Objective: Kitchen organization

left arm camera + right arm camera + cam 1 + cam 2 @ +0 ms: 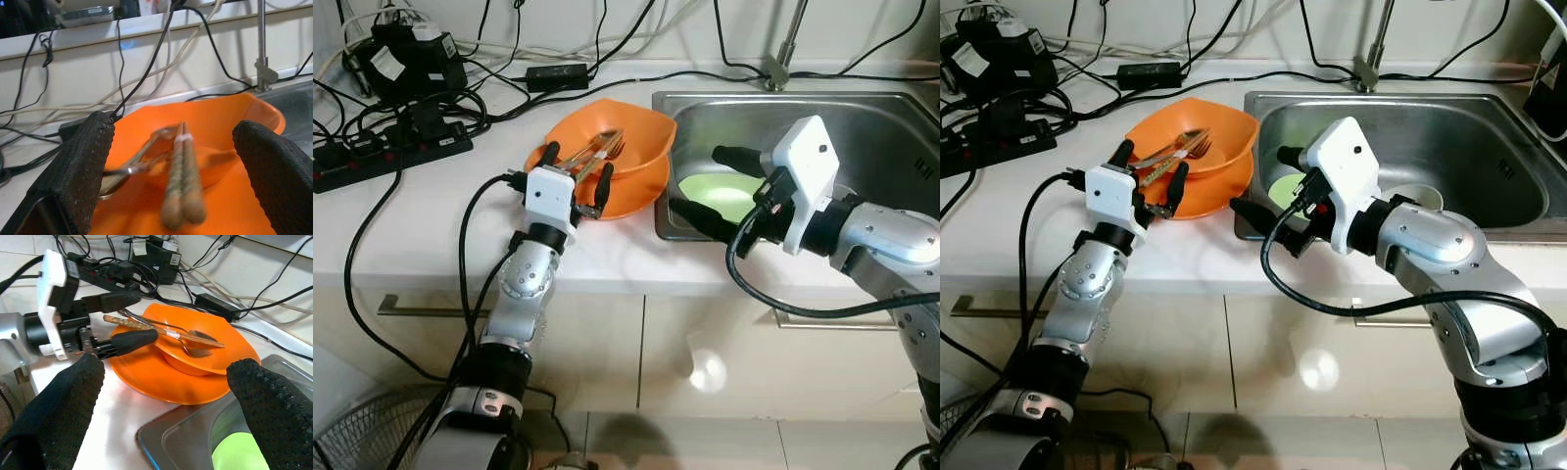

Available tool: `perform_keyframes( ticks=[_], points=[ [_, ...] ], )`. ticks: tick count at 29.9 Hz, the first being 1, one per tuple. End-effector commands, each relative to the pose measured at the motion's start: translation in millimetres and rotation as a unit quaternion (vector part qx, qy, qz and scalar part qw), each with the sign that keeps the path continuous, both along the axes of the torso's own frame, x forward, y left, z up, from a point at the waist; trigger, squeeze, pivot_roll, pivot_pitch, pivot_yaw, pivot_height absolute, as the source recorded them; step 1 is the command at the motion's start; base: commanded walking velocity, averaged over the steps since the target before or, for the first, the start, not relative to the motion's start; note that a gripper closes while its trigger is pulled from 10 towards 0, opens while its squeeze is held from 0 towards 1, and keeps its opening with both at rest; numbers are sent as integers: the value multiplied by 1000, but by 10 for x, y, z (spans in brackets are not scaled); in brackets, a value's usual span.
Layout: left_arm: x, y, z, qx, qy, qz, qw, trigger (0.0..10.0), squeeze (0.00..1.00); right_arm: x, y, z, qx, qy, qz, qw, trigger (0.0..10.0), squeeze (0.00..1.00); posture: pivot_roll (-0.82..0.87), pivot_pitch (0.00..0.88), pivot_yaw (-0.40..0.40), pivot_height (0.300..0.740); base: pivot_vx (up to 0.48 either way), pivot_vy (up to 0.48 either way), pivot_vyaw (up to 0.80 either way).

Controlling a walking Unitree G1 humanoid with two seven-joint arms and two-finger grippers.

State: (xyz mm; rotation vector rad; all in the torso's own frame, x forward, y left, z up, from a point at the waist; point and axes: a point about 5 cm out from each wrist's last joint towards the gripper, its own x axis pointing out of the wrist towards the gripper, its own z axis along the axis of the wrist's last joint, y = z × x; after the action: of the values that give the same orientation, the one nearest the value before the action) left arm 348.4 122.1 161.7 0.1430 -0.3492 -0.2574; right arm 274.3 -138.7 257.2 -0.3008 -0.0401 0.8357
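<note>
The tidying looks only partly done, I judge. An orange bowl point(625, 137) sits on an orange plate point(626, 191) on the white countertop point(431, 230), just beside the steel sink point(876, 127). A fork point(188, 348), a spoon point(195, 335) and wooden-handled utensils point(180, 181) lie across the bowl. A green plate point(724, 193) remains inside the sink.

The left gripper point(576, 179) is wide open, one finger on each side of the handles, and it holds nothing. The right gripper point(717, 188) is also spread open and empty, at the sink's edge over the green plate.

Cables and a power strip point(386, 157) crowd the back of the counter. Pale cabinet doors point(607, 352) are below, and a faucet pipe point(791, 39) stands behind the sink.
</note>
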Motion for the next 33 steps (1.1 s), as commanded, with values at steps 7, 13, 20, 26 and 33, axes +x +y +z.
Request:
perform_keyframes(
  ticks=[7,13,20,26,33],
  points=[
    [18,-136,29,3,-11,-27,1000,10000,0,-34,11,67,-2,-13,9,1000,10000,0,-76,61,27,740,0,0,0],
    [11,-174,96,5,-32,-31,999,10000,0,-39,7,60,-3,-11,9,1000,10000,0,-78,61,27,740,0,0,0],
    [-19,-214,108,21,-49,-31,998,10000,0,-37,11,55,-4,-10,10,1000,10000,0,-76,58,28,740,0,0,0],
    [-75,-191,199,31,-84,-12,996,10000,0,-34,18,51,-4,-10,11,1000,10000,0,-73,56,29,740,0,0,0],
    [-124,-229,82,36,-68,-24,997,10000,0,-25,29,51,-4,-11,13,1000,10000,0,-71,53,28,740,0,0,0]
  ],
)
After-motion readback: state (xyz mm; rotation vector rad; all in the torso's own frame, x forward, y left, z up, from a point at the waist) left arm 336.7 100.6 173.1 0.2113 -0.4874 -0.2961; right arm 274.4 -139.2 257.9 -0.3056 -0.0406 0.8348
